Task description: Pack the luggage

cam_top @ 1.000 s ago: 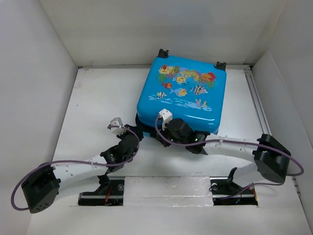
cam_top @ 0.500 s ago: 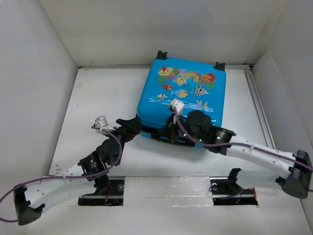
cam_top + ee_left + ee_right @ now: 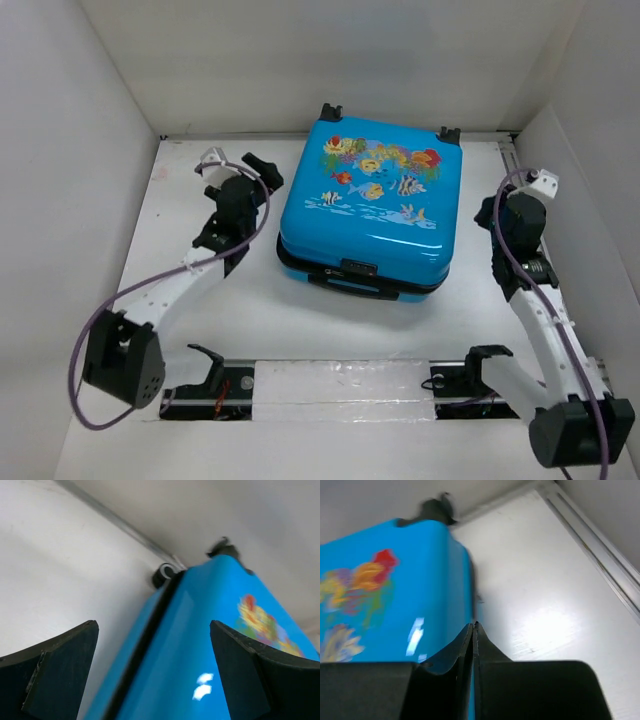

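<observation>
The luggage (image 3: 370, 205) is a bright-blue hard-shell case with a fish and coral print. It lies flat and closed at the back middle of the table, black wheels toward the far wall. My left gripper (image 3: 262, 170) hovers at its back left side, open, nothing between the fingers. In the left wrist view the gripper (image 3: 152, 625) frames the luggage's (image 3: 200, 645) left edge, with a wheel (image 3: 162, 575) beyond. My right gripper (image 3: 488, 212) stands off the case's right side, shut and empty. In the right wrist view its tips (image 3: 473, 625) meet beside the luggage (image 3: 395, 590).
White walls close in the table on three sides. A metal rail (image 3: 530, 220) runs along the right edge, also seen as the rail (image 3: 590, 545) in the right wrist view. The arms' mounting strip (image 3: 340, 385) lies at the near edge.
Both arms have left the luggage's front edge and swung out to its sides, left arm to the back left, right arm to the right. The left gripper has opened.
</observation>
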You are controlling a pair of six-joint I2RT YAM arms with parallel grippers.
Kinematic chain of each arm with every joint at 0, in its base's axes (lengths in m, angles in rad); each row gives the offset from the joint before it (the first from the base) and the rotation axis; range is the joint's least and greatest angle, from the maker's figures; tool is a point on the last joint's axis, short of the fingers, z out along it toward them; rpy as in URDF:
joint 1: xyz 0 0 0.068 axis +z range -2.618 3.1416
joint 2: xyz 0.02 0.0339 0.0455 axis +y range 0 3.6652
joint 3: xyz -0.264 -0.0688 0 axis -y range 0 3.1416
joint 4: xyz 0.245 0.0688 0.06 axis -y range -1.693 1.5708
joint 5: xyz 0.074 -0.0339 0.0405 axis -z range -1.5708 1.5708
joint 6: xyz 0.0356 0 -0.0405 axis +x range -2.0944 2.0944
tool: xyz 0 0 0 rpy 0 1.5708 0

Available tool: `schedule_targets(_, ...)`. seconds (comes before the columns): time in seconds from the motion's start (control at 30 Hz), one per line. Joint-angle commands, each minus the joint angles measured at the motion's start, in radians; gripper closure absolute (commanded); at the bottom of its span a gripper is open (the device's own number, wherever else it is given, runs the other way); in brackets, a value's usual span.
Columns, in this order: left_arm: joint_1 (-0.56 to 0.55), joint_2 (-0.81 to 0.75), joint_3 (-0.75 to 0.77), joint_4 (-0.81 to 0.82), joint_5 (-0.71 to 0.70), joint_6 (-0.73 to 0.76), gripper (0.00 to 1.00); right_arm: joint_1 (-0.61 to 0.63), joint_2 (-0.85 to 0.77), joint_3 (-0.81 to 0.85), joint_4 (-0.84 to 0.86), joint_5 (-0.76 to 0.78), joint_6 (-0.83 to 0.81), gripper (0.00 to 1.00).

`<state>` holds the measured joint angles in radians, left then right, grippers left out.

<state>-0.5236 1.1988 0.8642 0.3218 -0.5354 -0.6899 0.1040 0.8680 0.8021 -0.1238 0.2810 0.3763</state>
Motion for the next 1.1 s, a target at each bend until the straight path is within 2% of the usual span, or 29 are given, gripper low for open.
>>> schedule_targets(0.0,0.175,0.068,-0.002,0.069,0.329,-0.080,0.11,-0.133,0.071,-0.078,0.044,-0.063,0.050,0.90)
schedule_targets(0.07,0.204,0.094,-0.048,0.134,0.394,-0.105,0.12,-0.176,0.142,-0.104,0.106,-0.121,0.061,0.84)
schedule_targets(0.13,0.205,0.130,-0.062,0.134,0.416,-0.105,0.12,-0.191,0.201,-0.124,0.174,-0.279,0.061,0.77)
schedule_targets(0.23,0.205,0.140,-0.128,0.187,0.445,-0.123,0.14,-0.164,0.379,-0.071,0.231,-0.504,0.027,0.76)
schedule_targets(0.33,0.194,0.140,-0.224,0.229,0.454,-0.137,0.15,-0.087,0.555,0.061,0.230,-0.623,-0.034,0.77)
schedule_targets(0.5,0.160,0.056,-0.396,0.272,0.405,-0.161,0.19,0.072,0.755,0.307,0.230,-0.683,-0.082,0.77)
schedule_targets(0.63,0.160,-0.071,-0.508,0.272,0.434,-0.195,0.24,0.094,0.945,0.506,0.199,-0.805,-0.106,0.76)
schedule_targets(0.83,0.151,-0.231,-0.603,0.281,0.552,-0.227,0.28,0.103,1.124,0.806,0.066,-0.983,-0.125,0.69)
schedule_targets(0.9,0.108,-0.270,-0.619,0.281,0.523,-0.253,0.28,0.103,1.174,0.861,0.018,-1.013,-0.139,0.63)
schedule_targets(0.93,0.043,-0.283,-0.619,0.281,0.496,-0.253,0.28,0.112,1.183,0.894,0.004,-1.025,-0.157,0.61)
schedule_targets(1.07,-0.124,-0.341,-0.501,0.148,0.304,-0.235,0.26,0.112,1.169,0.905,-0.054,-0.956,-0.192,0.53)
